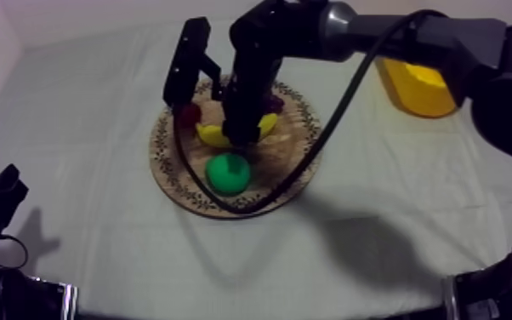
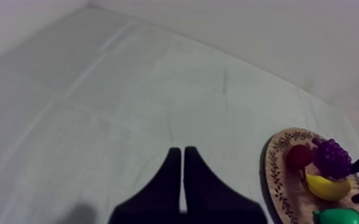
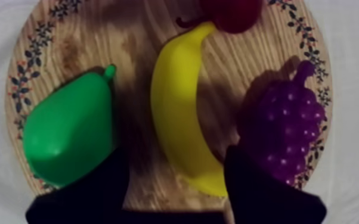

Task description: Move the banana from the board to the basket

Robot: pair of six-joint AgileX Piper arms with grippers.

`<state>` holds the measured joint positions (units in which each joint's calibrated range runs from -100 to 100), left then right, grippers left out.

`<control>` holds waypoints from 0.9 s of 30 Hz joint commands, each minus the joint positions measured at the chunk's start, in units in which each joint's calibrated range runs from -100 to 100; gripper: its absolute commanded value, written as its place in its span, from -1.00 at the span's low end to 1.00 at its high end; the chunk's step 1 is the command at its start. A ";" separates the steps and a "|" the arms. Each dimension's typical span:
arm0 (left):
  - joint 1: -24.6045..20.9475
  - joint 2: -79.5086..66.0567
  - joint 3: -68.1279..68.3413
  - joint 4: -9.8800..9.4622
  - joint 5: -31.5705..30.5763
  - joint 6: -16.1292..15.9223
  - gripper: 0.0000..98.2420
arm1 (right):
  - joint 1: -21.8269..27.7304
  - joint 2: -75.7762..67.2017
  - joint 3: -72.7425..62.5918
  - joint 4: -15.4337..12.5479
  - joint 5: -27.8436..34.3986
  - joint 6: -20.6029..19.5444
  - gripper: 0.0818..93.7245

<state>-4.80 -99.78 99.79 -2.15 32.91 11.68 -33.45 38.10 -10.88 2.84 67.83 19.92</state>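
A yellow banana [image 3: 182, 113] lies on the round wooden board [image 3: 56, 47], between a green pear [image 3: 68, 137] and purple grapes [image 3: 289, 131], with a small red fruit [image 3: 232, 12] at its far tip. My right gripper [image 3: 173, 179] is open and hangs low over the banana's near end, one finger by the pear and the other beside the grapes. From above, the right gripper [image 1: 236, 140] covers part of the banana [image 1: 215, 134] on the board [image 1: 298, 174]. The yellow basket [image 1: 417, 88] stands at the far right. My left gripper [image 2: 183, 179] is shut on nothing, low at the left [image 1: 0, 191].
In the top view the pear [image 1: 228, 173] sits at the board's near side and the red fruit [image 1: 190, 113] at its far left. Bare cloth lies between the board and the basket. The left wrist view has the board [image 2: 275, 179] off to one side.
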 commanded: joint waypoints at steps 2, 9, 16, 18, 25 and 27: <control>-0.01 -0.05 -0.01 -0.03 0.00 0.01 -1.00 | 0.41 2.45 -1.70 0.41 0.26 0.29 -0.01; -0.01 -0.05 -0.01 -0.03 0.00 0.00 -1.00 | 0.67 6.21 -4.87 0.49 0.93 1.48 0.00; -0.01 -0.05 -0.01 -0.03 0.00 0.00 -1.00 | -0.13 8.81 -5.35 -0.46 1.51 3.07 -0.01; -0.01 -0.05 -0.01 -0.03 0.00 0.01 -1.00 | -0.37 9.43 -5.26 -0.49 1.56 3.30 -0.05; -0.01 -0.05 -0.01 -0.03 0.00 0.00 -1.00 | -0.40 9.36 -5.47 -0.03 0.84 2.23 -0.62; -0.01 -0.05 -0.01 -0.03 0.00 0.00 -1.00 | -0.17 7.94 -5.14 0.17 0.61 2.01 -0.68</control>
<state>-4.80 -99.78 99.79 -2.15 32.91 11.68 -33.77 47.29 -16.18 2.98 68.52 22.12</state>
